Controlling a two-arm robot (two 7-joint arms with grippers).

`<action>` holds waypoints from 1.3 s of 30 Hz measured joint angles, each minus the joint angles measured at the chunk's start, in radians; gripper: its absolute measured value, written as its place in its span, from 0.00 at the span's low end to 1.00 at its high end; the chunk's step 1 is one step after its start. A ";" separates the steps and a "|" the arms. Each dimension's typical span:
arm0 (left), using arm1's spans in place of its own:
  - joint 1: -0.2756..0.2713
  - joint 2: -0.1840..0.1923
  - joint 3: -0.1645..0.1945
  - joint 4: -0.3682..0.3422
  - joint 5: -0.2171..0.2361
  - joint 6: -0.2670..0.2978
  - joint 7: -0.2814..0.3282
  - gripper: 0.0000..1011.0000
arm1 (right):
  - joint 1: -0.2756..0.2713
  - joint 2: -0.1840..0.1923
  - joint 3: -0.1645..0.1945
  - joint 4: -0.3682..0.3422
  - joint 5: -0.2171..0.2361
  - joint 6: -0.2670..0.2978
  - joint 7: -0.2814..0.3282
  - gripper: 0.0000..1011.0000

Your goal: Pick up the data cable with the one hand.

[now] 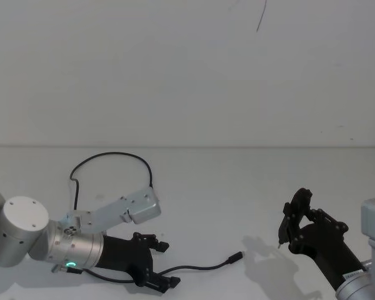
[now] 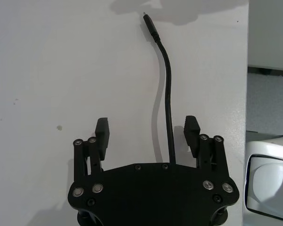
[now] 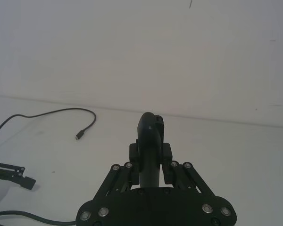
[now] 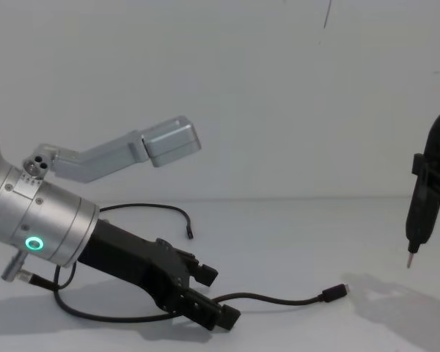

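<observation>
**Spread claw straddles the cord**

The left gripper (image 2: 146, 132), angular and black on its silver arm, hangs spread low over the matte white table (image 1: 237, 187) — the thin black data cable (image 2: 169, 94) lies between its ribbed fingers (image 2: 102, 134). Well apart, the right gripper (image 3: 151, 154) clamps a rounded black tool (image 4: 415, 227).

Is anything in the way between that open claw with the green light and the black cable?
Nothing visible. The cable runs between the open fingers of the left gripper. The right gripper, shut on a black tool, sits off to the right.

A black data cable (image 2: 168, 94) lies on the white table (image 2: 61, 70).
</observation>
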 joint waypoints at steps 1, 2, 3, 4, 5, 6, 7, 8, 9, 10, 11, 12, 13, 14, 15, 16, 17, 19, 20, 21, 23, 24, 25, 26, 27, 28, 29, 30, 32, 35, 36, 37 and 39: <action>0.000 0.000 0.000 0.000 0.000 0.000 0.000 0.92 | 0.000 0.000 0.000 0.000 0.000 0.000 0.000 0.26; 0.000 0.000 0.001 0.001 0.000 0.001 -0.001 0.88 | 0.000 0.000 0.000 0.000 0.000 0.000 0.000 0.26; -0.001 0.000 0.002 0.001 0.000 0.001 -0.001 0.86 | 0.000 0.000 0.000 0.000 0.000 0.000 0.000 0.26; -0.001 0.000 0.002 0.001 0.000 0.001 -0.001 0.86 | 0.000 0.000 0.000 0.000 0.000 0.000 0.000 0.26; -0.001 0.000 0.002 0.001 -0.001 0.002 -0.001 0.80 | 0.000 0.000 0.000 0.000 0.000 0.000 0.000 0.26; -0.001 0.000 0.003 0.001 -0.001 0.002 -0.001 0.78 | 0.000 0.000 0.000 0.000 0.000 0.000 0.000 0.26; -0.001 0.000 0.003 0.001 -0.001 0.002 -0.001 0.76 | 0.000 0.000 0.000 0.000 0.000 0.000 0.000 0.26; -0.001 0.000 0.003 0.001 -0.001 0.002 -0.001 0.74 | 0.000 0.000 0.000 0.000 0.000 0.000 0.000 0.26; -0.001 0.000 0.003 0.001 -0.001 0.002 -0.002 0.69 | 0.000 0.000 0.000 0.000 0.000 0.000 0.000 0.26; -0.001 0.000 0.004 0.001 -0.001 0.003 -0.002 0.68 | 0.000 0.000 0.000 0.000 0.000 0.000 0.000 0.26; -0.001 0.000 0.004 0.002 -0.001 0.003 -0.002 0.65 | 0.000 0.000 0.000 0.000 0.000 0.000 0.000 0.26; -0.001 0.000 0.004 0.002 -0.001 0.003 -0.002 0.59 | 0.000 0.000 0.000 0.000 0.000 0.000 0.000 0.26; -0.001 0.000 0.004 0.002 -0.001 0.003 -0.002 0.59 | 0.000 0.000 0.000 0.000 0.000 0.000 0.000 0.26; -0.001 0.000 0.005 0.002 -0.001 0.004 -0.002 0.54 | 0.000 0.000 0.000 0.000 0.000 0.000 0.000 0.26; -0.002 0.000 0.005 0.002 -0.001 0.004 -0.002 0.48 | 0.000 0.000 0.000 0.000 0.000 0.000 0.000 0.26; -0.002 0.000 0.005 0.002 -0.001 0.004 -0.002 0.47 | 0.000 0.000 0.000 0.000 0.000 0.000 0.000 0.26; -0.002 0.000 0.005 0.002 -0.001 0.004 -0.003 0.45 | 0.000 0.000 0.000 0.000 0.000 0.000 0.000 0.26; -0.002 0.000 0.005 0.002 -0.001 0.004 -0.003 0.39 | 0.000 0.000 0.000 0.000 0.000 0.000 0.000 0.26; -0.002 0.000 0.005 0.002 -0.001 0.004 -0.003 0.35 | 0.000 0.000 0.000 0.000 0.000 0.000 0.000 0.26; -0.002 0.000 0.006 0.002 -0.001 0.004 -0.003 0.31 | 0.000 0.000 0.000 0.000 0.000 0.000 0.000 0.26; -0.002 0.000 0.006 0.002 -0.001 0.005 -0.003 0.25 | 0.000 0.000 0.000 0.000 0.000 0.000 0.000 0.26; -0.002 0.000 0.006 0.002 -0.001 0.005 -0.003 0.21 | 0.000 0.000 0.000 0.000 0.000 0.000 0.000 0.26; -0.002 0.000 0.006 0.002 -0.001 0.005 -0.003 0.20 | 0.000 0.000 0.000 0.000 0.000 0.000 0.000 0.26; -0.002 0.000 0.006 0.002 -0.001 0.005 -0.003 0.16 | 0.000 0.000 0.000 0.000 0.000 0.000 0.000 0.26; -0.002 0.000 0.006 0.002 -0.001 0.005 -0.003 0.15 | 0.000 0.000 0.000 0.000 0.000 0.000 0.000 0.26; -0.002 0.000 0.006 0.002 -0.001 0.005 -0.003 0.12 | 0.000 0.000 0.000 0.000 0.000 0.000 0.000 0.26; -0.002 0.000 0.006 0.002 -0.001 0.005 -0.003 0.07 | 0.000 0.000 0.000 0.000 0.000 0.000 0.000 0.26; -0.002 0.000 0.007 0.002 -0.001 0.005 -0.003 0.07 | 0.000 0.000 0.000 0.000 0.000 0.000 0.000 0.26; -0.002 0.000 0.007 0.002 -0.001 0.005 -0.003 0.04 | 0.000 0.000 0.000 0.000 0.000 0.000 0.000 0.26; -0.002 0.000 0.007 0.002 -0.001 0.005 -0.003 0.04 | 0.000 0.000 0.000 0.000 0.000 0.000 0.000 0.26; -0.002 0.000 0.007 0.002 -0.001 0.005 -0.003 0.04 | 0.000 -0.001 0.000 0.000 0.000 0.000 0.000 0.26; -0.002 0.001 0.007 0.002 -0.001 0.005 -0.003 0.04 | -0.001 -0.002 0.001 -0.001 0.000 -0.001 0.000 0.26; -0.002 0.002 0.007 0.001 -0.001 0.004 -0.003 0.04 | -0.001 -0.003 0.002 -0.002 0.001 -0.004 0.001 0.26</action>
